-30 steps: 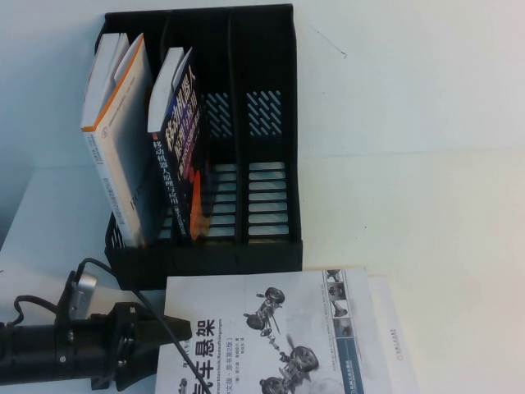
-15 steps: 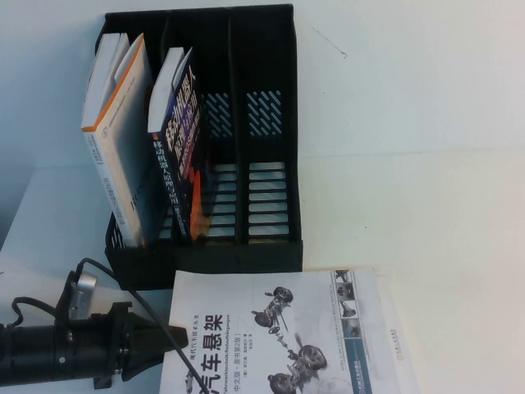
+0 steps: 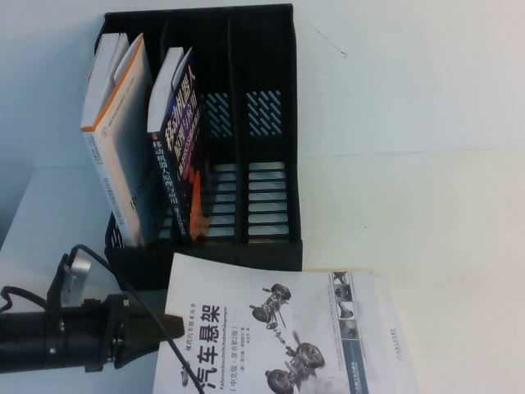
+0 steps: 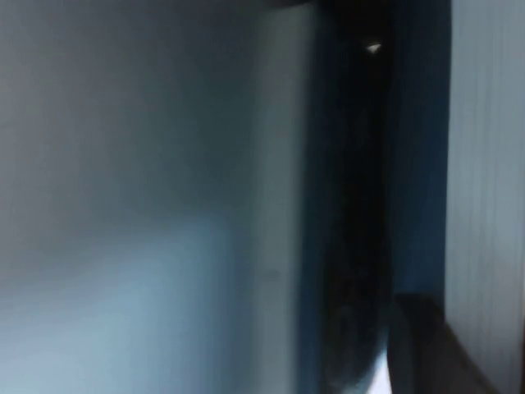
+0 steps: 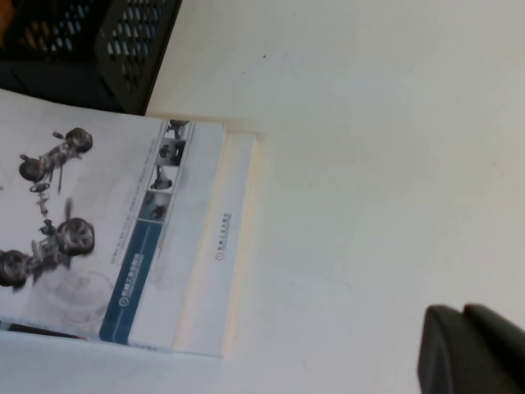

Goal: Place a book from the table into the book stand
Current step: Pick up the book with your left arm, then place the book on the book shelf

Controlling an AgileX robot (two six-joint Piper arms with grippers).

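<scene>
Here, notes from the desk, one line per item.

Book: we are seeing the book [image 3: 279, 328] lying low in the high view, just in front of the book stand [image 3: 271, 246], its cover facing up and its near part running out of view.
Tilt: its left edge is looking raised off the desk [image 3: 426, 213] and the cover is sitting skewed to the stand's front wall.
Left gripper: the left gripper [image 3: 164, 328] is reaching in from the left, level with the desk, and we are reading its fingers as pinched on the book's left edge.
Direction: the book is extending rightward from that gripper; its long axis is running roughly across the desk, crosswise to the stand's slots.
Nearer arm: the left arm is at the book; the right gripper [image 5: 472, 349] is showing only as a dark tip in its own wrist view, off beyond the book's right edge, and we cannot tell how its fingers are set.
Slots: a white book [image 3: 119, 139] is filling the left slot and a dark book [image 3: 176, 139] is leaning in the middle one; the right slot is looking free.
Turn needed: we are judging that the book must be stood on edge and swung in line with a slot before going in.
Surface: the desk is plain, white and flat.
Room: open desk is lying to the right of the stand.
Left wrist view: blurred grey and dark bands only; we are taking nothing from it.
</scene>
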